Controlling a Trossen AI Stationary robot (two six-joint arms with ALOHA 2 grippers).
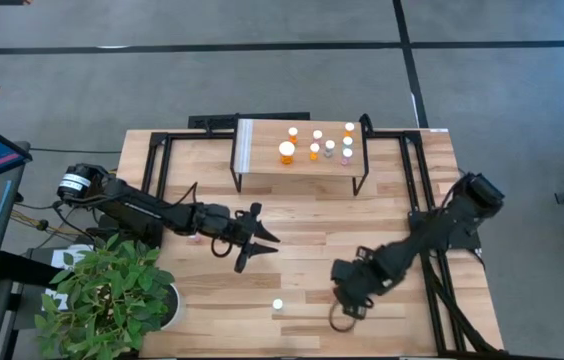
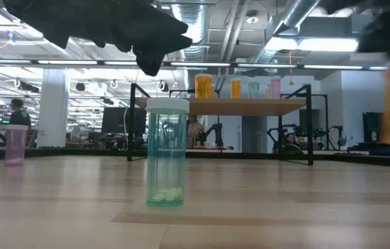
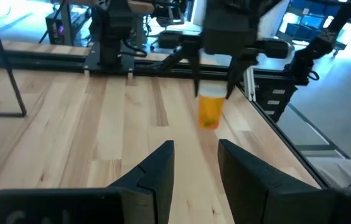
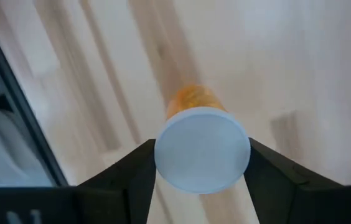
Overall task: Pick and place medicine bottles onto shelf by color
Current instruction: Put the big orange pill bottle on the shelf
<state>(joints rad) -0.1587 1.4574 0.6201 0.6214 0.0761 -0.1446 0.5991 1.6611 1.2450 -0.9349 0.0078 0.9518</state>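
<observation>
My right gripper [image 1: 347, 300] is near the table's front right and is shut on an orange medicine bottle [image 3: 211, 111] with a white cap [image 4: 201, 149]. My left gripper [image 1: 257, 245] hovers open at mid-table, pointing toward the right arm, and holds nothing. A green bottle [image 1: 277, 305] stands upright on its base near the front edge. A pink bottle [image 2: 15, 144] stands by the left arm. The shelf [image 1: 252, 150] at the far side carries several orange, green and pink bottles [image 1: 314, 145] standing on their bases. My right gripper holds the orange bottle by its white cap [image 4: 163, 155], pinched between the two fingers, one on each side. The fingers come from above, pointing down. The bottle hangs upright below them, its orange body [image 3: 211, 115] just above the tabletop.
A potted plant [image 1: 112, 290] sits at the table's front left corner. Black frame rails [image 1: 417, 190] run along the right side and behind the shelf. Bare wood lies between the shelf and the two grippers.
</observation>
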